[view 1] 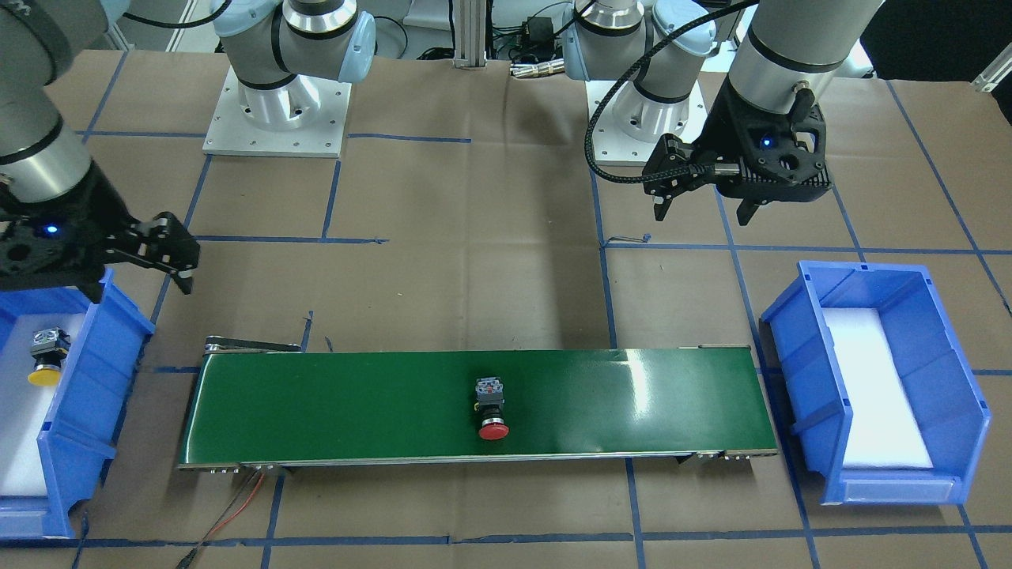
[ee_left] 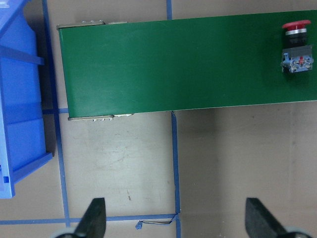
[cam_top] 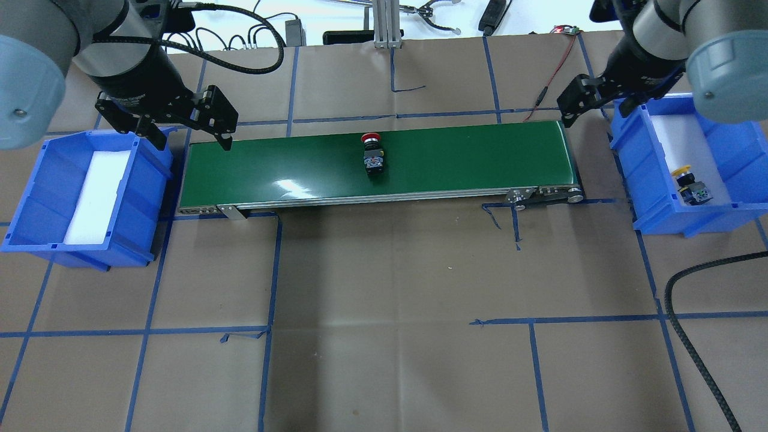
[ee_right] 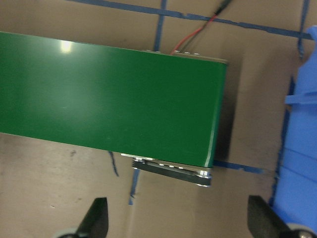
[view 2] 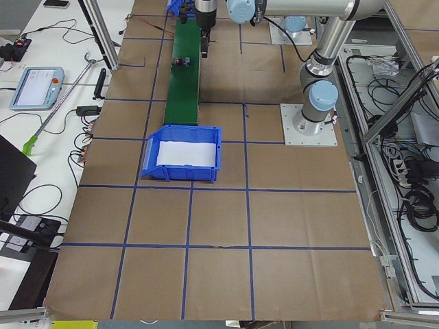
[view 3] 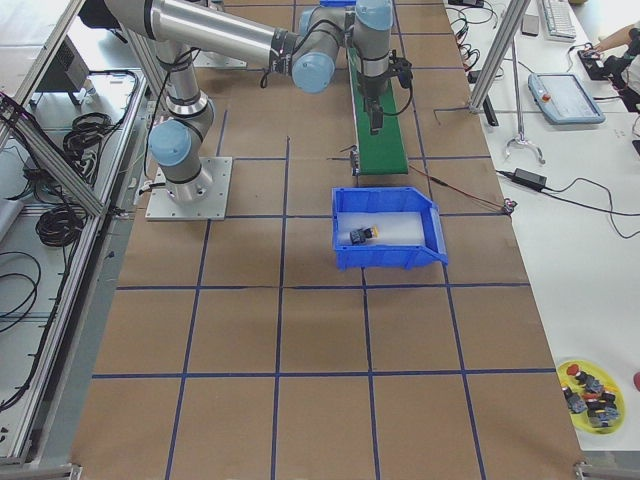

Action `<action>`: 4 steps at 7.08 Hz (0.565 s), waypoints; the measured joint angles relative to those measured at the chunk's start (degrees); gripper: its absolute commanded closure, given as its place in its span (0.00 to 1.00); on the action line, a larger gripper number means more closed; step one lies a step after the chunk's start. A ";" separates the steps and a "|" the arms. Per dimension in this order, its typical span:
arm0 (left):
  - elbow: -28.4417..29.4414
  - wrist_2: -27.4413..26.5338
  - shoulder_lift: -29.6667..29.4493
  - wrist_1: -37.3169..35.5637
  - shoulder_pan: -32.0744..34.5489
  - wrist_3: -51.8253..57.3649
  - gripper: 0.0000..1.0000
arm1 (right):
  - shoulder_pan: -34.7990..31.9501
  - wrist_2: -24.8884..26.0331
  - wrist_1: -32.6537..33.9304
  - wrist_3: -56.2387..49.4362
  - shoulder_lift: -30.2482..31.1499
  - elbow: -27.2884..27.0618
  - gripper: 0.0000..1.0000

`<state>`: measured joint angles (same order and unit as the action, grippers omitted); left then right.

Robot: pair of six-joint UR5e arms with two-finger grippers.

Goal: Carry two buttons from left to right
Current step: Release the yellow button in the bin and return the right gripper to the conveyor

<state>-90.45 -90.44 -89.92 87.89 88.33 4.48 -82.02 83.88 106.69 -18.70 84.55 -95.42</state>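
Note:
The red button (cam_top: 373,155) lies on its side at the middle of the green conveyor belt (cam_top: 468,162); it also shows in the front view (view 1: 492,407) and the left wrist view (ee_left: 296,47). The yellow button (cam_top: 690,183) lies in the blue bin (cam_top: 654,198) at the robot's right, also seen in the front view (view 1: 43,359). My left gripper (cam_top: 194,144) is open and empty above the belt's left end. My right gripper (cam_top: 594,114) is open and empty above the belt's right end, beside the bin. Its fingers (ee_right: 96,218) hold nothing.
A second blue bin (cam_top: 36,198) with only white foam in it stands at the belt's left end. A red and black wire (cam_top: 555,66) runs from the belt's far right corner. A black cable (cam_top: 690,312) hangs in the air at the right.

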 measured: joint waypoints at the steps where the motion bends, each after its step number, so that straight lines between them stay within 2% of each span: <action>1: 0.04 0.00 0.00 0.00 0.00 0.00 0.00 | -1.26 -2.85 -0.04 0.70 -0.19 -0.14 0.00; 4: 0.22 0.00 -0.13 0.00 0.00 -0.08 0.00 | -5.39 -4.52 -2.66 8.76 -0.37 -0.47 0.00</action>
<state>-90.24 -90.44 -90.04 87.89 88.33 4.41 -87.41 79.36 104.03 -9.94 84.18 -95.88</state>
